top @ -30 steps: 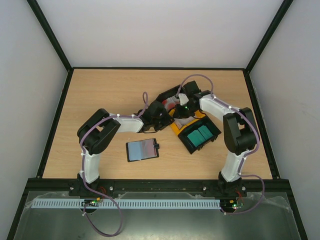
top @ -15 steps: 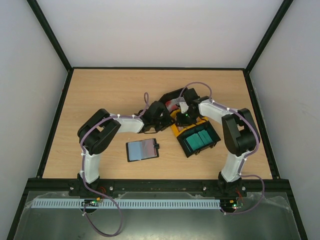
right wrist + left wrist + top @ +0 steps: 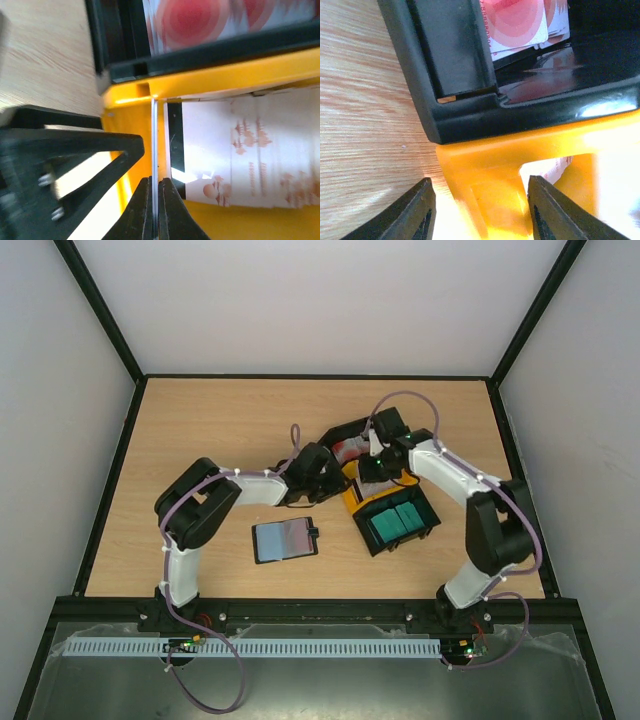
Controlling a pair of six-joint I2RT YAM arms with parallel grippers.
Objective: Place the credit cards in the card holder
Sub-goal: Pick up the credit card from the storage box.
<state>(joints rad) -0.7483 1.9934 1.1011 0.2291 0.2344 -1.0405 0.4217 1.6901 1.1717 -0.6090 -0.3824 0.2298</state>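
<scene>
Lying open on the table, the card holder sits well apart from both hands, nearer the bases; the left gripper stands spread across a corner of the yellow bin, beside the black bin of red-and-white cards, while the right gripper, pressed together, pinches a thin pale card edge-on above the yellow bin

Lab test cell; white-walled, black-framed enclosure
</scene>
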